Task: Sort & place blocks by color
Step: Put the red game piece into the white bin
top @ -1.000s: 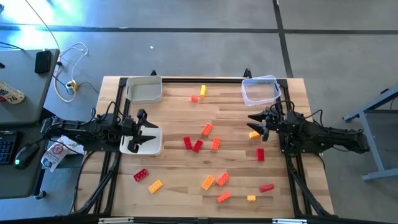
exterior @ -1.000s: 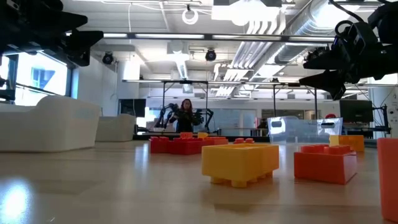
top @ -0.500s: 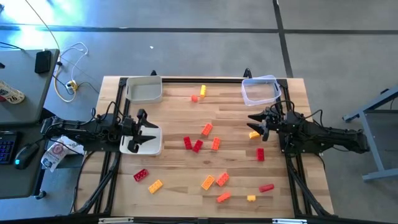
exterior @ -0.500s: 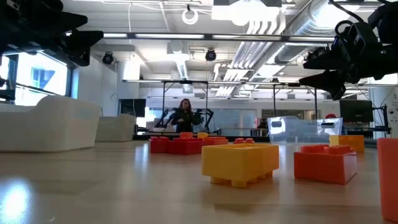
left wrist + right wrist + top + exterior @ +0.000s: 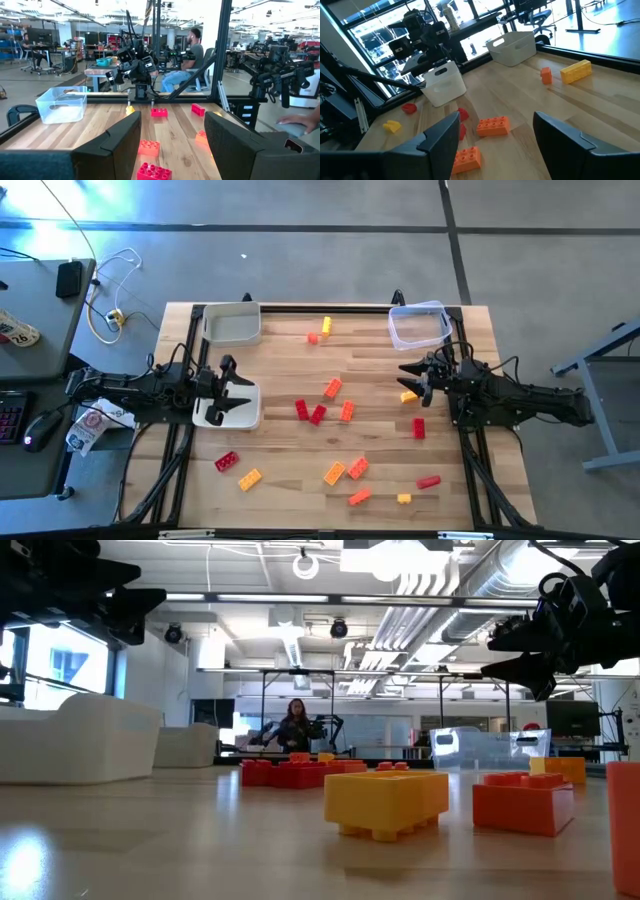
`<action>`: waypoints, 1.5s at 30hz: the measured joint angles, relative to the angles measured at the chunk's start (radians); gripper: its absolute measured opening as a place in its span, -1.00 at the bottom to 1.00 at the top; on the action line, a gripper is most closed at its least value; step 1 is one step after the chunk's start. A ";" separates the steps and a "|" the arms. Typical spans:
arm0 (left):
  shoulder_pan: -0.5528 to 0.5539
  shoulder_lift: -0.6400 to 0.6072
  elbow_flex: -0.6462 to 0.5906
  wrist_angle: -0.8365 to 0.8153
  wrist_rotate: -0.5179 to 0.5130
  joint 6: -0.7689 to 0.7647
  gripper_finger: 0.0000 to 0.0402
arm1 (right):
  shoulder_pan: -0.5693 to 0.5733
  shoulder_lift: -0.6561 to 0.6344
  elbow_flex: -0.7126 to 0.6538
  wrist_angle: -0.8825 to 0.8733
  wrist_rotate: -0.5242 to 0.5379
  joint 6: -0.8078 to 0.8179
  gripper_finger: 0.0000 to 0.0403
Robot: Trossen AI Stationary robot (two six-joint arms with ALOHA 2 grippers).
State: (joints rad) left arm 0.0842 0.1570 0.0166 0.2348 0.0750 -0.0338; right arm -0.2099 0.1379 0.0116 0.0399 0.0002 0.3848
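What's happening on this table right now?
Nothing is being handled yet. Red, orange and yellow blocks lie scattered over the wooden table. The left pincer hovers open above a white tray, the right pincer open near the clear tub. Both trays look empty.

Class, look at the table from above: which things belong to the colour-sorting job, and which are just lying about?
Belongs to the job:
- blocks, red, orange and yellow, scattered on the table
- two white trays
- clear tub
- left claw and right claw, both open

Just lying about:
- white cable on the floor
- computer mouse on the side desk
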 joint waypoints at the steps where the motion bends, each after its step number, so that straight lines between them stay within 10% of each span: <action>1: 0.000 0.000 0.000 0.000 0.000 0.000 0.03 | 0.000 0.000 0.000 0.000 0.000 0.000 0.18; 45: 0.000 0.000 0.000 0.062 -0.039 -0.174 0.03 | 0.000 0.000 0.000 0.000 0.000 0.000 0.18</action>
State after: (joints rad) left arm 0.0840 0.1566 0.0170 0.2973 0.0357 -0.2080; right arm -0.2096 0.1379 0.0116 0.0399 0.0002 0.3851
